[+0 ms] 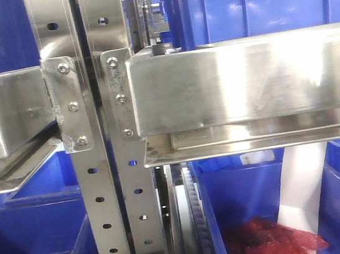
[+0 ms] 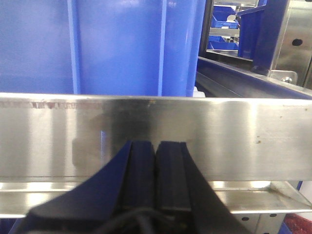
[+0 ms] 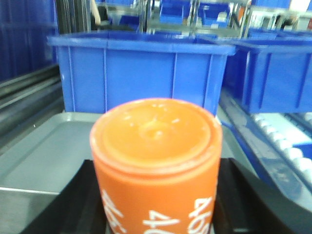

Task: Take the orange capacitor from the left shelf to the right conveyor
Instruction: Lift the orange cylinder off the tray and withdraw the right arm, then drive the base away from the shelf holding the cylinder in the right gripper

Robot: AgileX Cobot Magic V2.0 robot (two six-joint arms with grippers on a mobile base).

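My right end effector grips the upright orange can at the near edge of the grey worktop, before a blue bin. My left end effector is closed, empty, facing the steel shelf.

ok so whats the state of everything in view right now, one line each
orange capacitor: upright, flat top up, held between the fingers
right end effector: closed on the orange capacitor
left end effector: shut, empty, facing a steel rail of the left shelf
blue bin: upright behind the capacitor, contents hidden
lower blue bin: open-topped, holding red material
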